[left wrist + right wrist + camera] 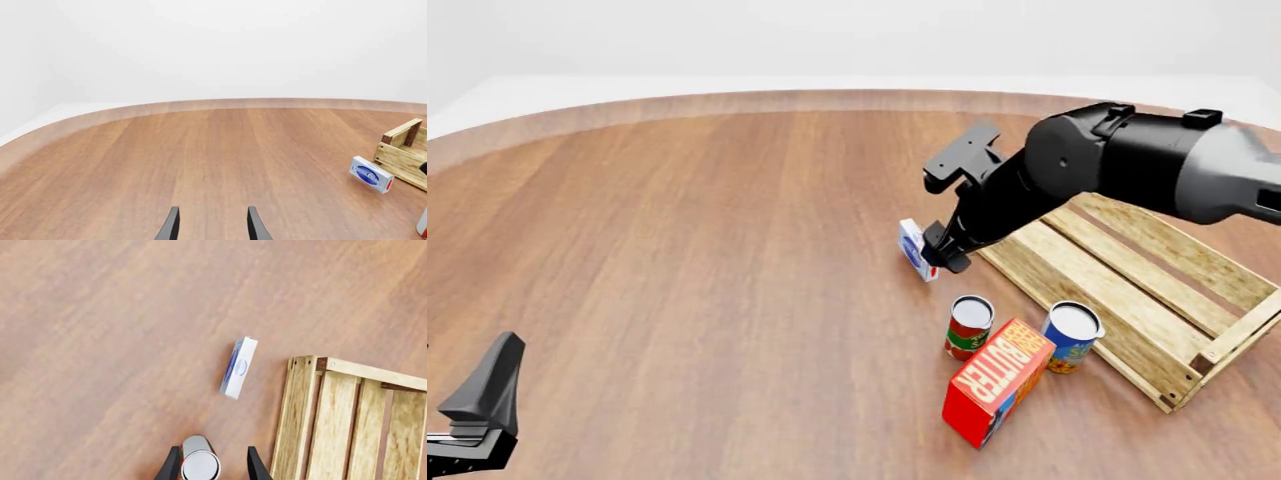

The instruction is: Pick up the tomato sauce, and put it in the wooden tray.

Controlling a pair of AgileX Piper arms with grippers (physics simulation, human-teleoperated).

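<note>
The tomato sauce (969,327), a small can with a red label, a green band and a silver-white top, stands upright on the table just left of the wooden tray (1174,262). My right gripper (945,250) hangs open above the table, up and left of the can, pointing down. In the right wrist view the can (199,460) shows from above between the open fingertips of my right gripper (212,454), with the tray (333,415) beside it. My left gripper (212,212) is open and empty; it sits low at the near left (481,395).
A blue-and-yellow can (1073,337) stands next to the tomato sauce, against the tray's near side. A red BUTTER box (998,382) stands in front of both cans. A small blue-and-white box (917,250) stands on edge by the tray's corner, under my right gripper.
</note>
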